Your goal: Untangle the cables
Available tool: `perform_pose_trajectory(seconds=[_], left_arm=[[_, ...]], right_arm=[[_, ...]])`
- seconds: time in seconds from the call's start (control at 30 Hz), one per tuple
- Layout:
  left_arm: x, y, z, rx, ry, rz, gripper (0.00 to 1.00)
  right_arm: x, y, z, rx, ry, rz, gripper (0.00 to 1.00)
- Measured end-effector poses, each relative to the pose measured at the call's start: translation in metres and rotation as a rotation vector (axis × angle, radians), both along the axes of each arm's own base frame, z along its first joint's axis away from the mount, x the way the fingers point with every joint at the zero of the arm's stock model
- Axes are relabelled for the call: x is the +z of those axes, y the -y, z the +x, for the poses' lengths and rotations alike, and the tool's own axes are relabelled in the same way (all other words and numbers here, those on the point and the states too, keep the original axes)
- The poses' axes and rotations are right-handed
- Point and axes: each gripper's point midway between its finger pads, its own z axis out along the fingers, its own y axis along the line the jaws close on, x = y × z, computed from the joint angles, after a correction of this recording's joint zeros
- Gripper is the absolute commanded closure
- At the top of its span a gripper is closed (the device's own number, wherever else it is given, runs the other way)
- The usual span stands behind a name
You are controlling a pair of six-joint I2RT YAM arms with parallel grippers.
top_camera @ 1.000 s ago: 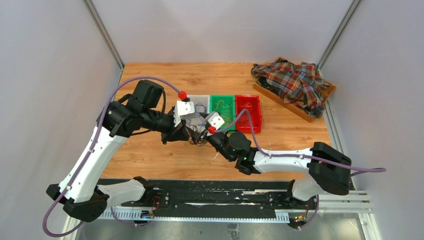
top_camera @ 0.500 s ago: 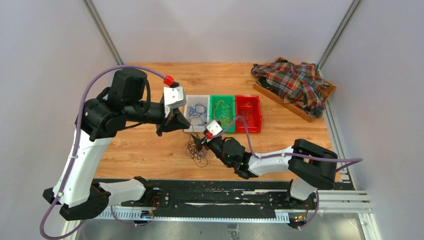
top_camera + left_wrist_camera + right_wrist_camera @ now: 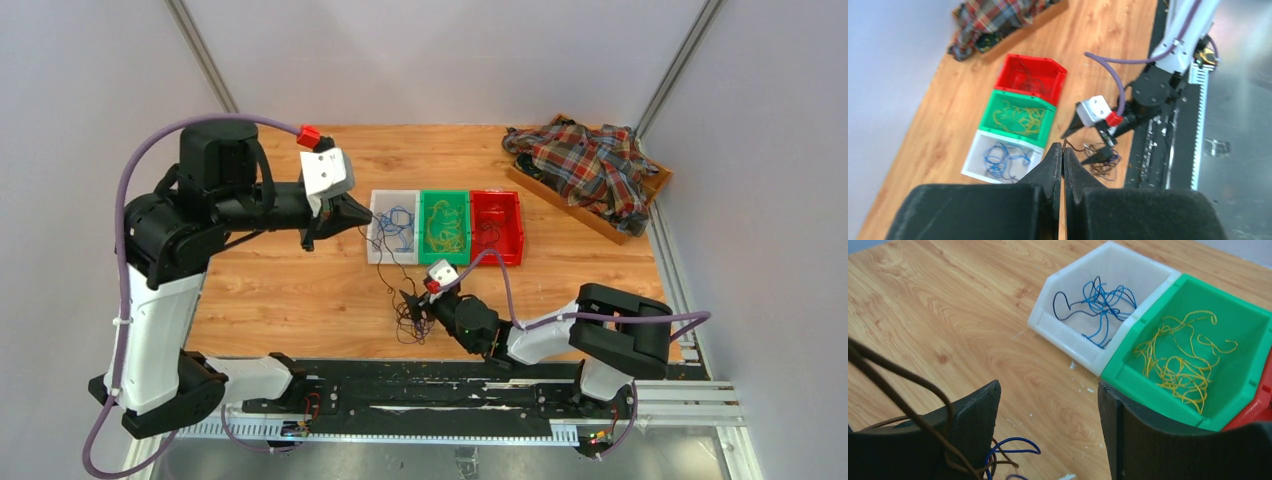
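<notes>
Wood-grain counter [image 3: 290,290] inside a grey-walled cell, seen from my remote station.

Far right corner: rumpled plaid shirt [image 3: 585,165] heaped on a shallow wooden tray [image 3: 560,203].

Mid-counter: three small plastic bins in a row, side walls touching.
- White plastic bin [image 3: 393,193] holds loose blue wires.
- Green plastic bin [image 3: 444,193] holds yellow wires.
- Red plastic bin [image 3: 497,193] holds a few dark wires. I cannot make out more than that.

Task item: the clump of thin dark brown and blue cables [image 3: 410,322] lies on the counter's near edge, in front of the white and green bins and apart from them.

Left arm: raised, with its wrist over the counter just left of the white bin. The left fingers [image 3: 1060,155] are pressed flat together. Two dark brown lengths of cable hang from their tips. They run from there down past the white bin's corner to the clump.

Right arm: folded low along the near edge. The right fingers [image 3: 410,305] are down at the clump and spread wide apart. On the right wrist view, brown loops are draped over one finger and a blue loop sits on the counter in the gap. Nothing is clamped between them.
</notes>
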Motion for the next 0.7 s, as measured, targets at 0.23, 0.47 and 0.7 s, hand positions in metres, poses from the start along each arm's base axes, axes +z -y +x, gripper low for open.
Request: perform_pose_trajectory(seconds=[0.23,0.47,0.7], left_arm=[[0.041,-0.011,0.017,0.082,0.178,-0.018,1.0],[0.081,-0.025,0.038,0.188,0.349,-0.025,1.0],[0.104,-0.036,0.05,0.267,0.461,-0.028,1.0]], right_arm=[[-0.026,0.013,-0.011,-0.011,-0.031,-0.051,0.29],[-0.043,0.023,-0.013,-0.029,-0.052,-0.085,0.29],[-0.052,0.03,-0.014,-0.042,-0.066,-0.103,0.33]])
